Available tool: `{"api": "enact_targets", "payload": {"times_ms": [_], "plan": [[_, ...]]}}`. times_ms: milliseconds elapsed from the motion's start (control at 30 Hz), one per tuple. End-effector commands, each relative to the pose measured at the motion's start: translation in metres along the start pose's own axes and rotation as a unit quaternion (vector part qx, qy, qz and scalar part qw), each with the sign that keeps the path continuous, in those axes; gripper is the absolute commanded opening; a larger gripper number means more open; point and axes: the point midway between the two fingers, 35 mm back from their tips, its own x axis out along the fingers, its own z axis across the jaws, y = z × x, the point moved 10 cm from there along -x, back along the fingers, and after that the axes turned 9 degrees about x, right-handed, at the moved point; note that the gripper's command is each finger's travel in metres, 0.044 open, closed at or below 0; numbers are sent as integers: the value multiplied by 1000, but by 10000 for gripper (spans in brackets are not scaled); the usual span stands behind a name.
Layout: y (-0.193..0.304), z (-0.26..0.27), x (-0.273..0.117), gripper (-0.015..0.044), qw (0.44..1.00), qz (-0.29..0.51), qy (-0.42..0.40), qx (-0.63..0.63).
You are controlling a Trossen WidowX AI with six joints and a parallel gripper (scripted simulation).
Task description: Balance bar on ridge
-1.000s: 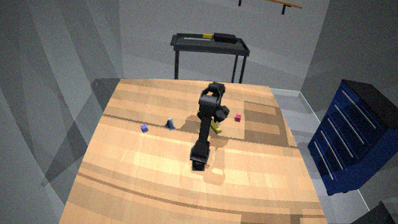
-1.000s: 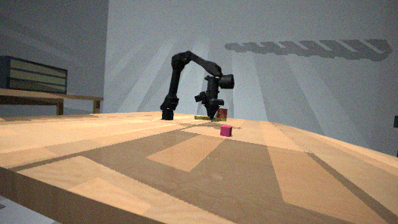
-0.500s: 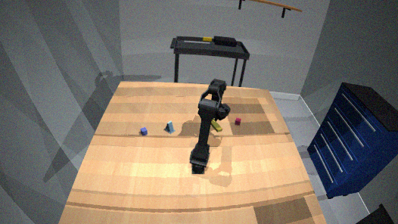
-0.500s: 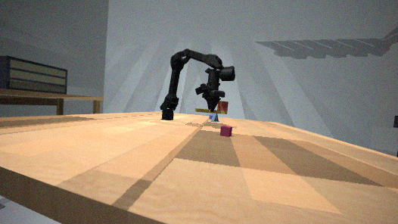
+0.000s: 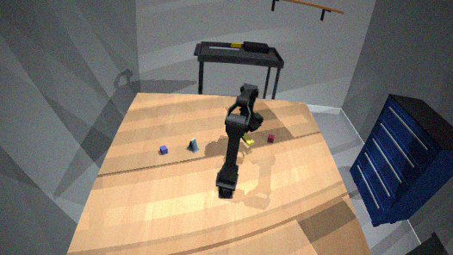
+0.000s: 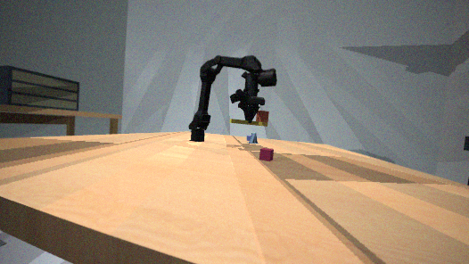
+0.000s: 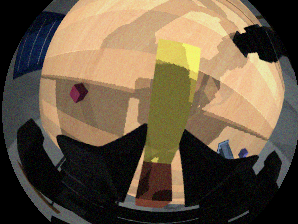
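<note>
The yellow bar (image 5: 249,141) (image 6: 237,121) (image 7: 172,100) carries a red-brown block (image 6: 263,117) (image 7: 154,181) at one end. My gripper (image 6: 250,121) (image 7: 164,129) is shut on the bar, between its bare end and the block. In the exterior view the bar hangs well above the table, roughly level. The light-blue ridge (image 5: 193,146) (image 6: 254,139) (image 7: 225,150) stands on the table with nothing on it, apart from the bar and to its left in the top view. The arm hides my fingertips and part of the bar there.
A magenta cube (image 5: 270,139) (image 6: 267,154) (image 7: 78,93) sits on the wooden table (image 5: 142,207) (image 6: 178,201), right of the bar in the top view. A small blue cube (image 5: 164,150) (image 7: 243,153) sits beyond the ridge, to its left in the top view.
</note>
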Motion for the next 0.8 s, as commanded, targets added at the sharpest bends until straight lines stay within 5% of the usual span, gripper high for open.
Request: {"api": "enact_targets", "payload": {"times_ms": [0, 767], "plan": [[2, -5, -6, 0, 1000, 2, -2, -3], [42, -85, -7, 0, 997, 4, 1, -71]]}}
